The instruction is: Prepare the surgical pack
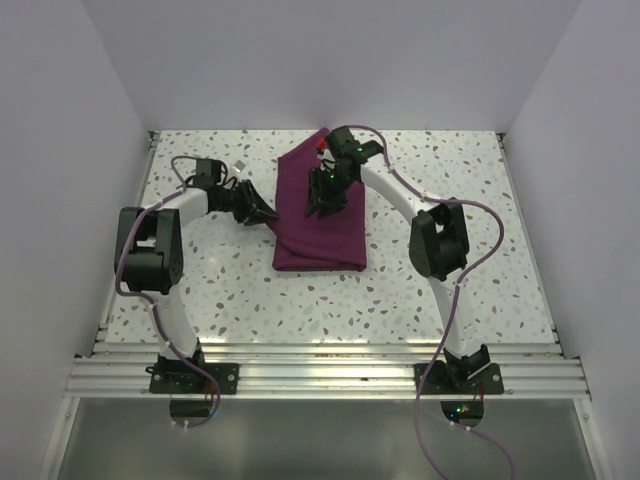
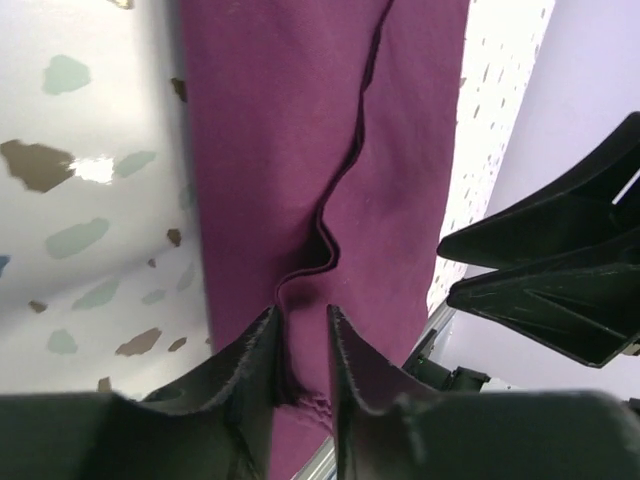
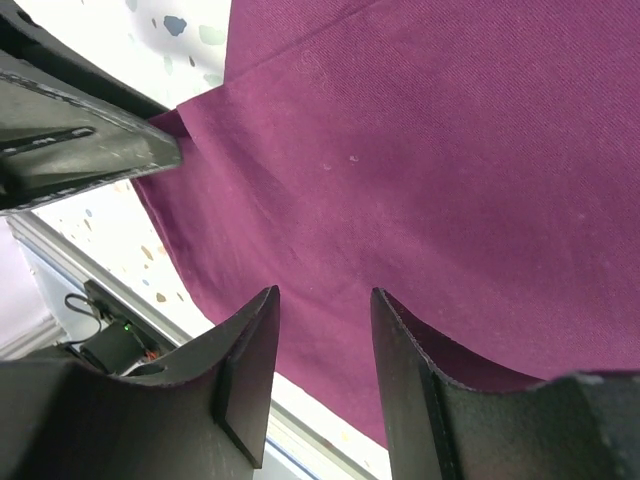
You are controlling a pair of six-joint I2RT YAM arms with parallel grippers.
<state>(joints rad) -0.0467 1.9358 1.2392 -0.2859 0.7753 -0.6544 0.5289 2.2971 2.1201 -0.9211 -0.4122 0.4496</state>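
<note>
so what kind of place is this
Probably a robotics lab test cell, not a real clinic: plain white walls box in a speckled tabletop, and a left arm and right arm are bolted to an aluminium rail, working a purple cloth.

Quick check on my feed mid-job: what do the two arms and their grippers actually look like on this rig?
The left arm and right arm both have white links, chunky black joint housings and black base plates. A purple cable trails along each. The left gripper and right gripper have matte black, tapering fingers. A green light glows near the right wrist.
</note>
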